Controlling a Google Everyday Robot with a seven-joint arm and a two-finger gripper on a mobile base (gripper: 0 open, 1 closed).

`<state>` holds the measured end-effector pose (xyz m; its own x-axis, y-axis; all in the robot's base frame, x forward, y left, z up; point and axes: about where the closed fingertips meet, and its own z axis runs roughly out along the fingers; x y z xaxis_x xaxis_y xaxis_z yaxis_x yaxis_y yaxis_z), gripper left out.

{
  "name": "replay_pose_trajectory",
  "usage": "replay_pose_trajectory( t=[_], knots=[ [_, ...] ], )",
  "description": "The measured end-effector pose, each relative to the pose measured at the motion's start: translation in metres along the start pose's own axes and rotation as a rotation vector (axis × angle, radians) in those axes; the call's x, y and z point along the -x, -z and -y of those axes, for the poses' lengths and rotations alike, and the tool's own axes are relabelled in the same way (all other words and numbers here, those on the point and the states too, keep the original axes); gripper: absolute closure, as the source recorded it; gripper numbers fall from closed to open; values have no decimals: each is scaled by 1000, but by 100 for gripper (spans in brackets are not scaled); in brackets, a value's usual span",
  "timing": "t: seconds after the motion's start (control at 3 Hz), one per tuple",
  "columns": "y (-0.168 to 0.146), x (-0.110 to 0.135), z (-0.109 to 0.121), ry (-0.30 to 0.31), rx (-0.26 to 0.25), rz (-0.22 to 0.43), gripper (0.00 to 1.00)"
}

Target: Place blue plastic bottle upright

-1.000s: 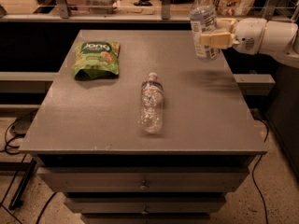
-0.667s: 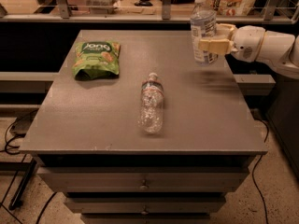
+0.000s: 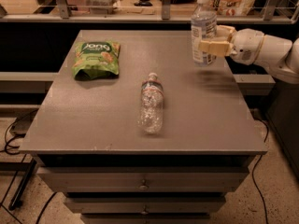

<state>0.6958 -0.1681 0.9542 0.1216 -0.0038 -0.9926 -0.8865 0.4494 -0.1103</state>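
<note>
Left, far: green snack bag [image 3: 96,59] lying flat, untouched. Centre: crinkled clear bottle [image 3: 151,102] on its side, same spot as a second ago. Right, far corner: blue plastic bottle [image 3: 203,22] upright, cap up, with the gripper [image 3: 206,44] reaching in from the right and its jaws clamped on the label. It has dropped slightly over the last second. Its shadow on the surface [image 3: 93,120] sits apart from the base, so I read it as not yet landed. Lower further, then release.
</note>
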Motion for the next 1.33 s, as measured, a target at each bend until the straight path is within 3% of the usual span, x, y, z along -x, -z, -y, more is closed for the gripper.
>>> replay_pose_trajectory(
  t=[0.33,1.33],
  knots=[
    [6,1,2,-9,11,96,100],
    [23,-11,4,3,-22,151,100]
  ],
)
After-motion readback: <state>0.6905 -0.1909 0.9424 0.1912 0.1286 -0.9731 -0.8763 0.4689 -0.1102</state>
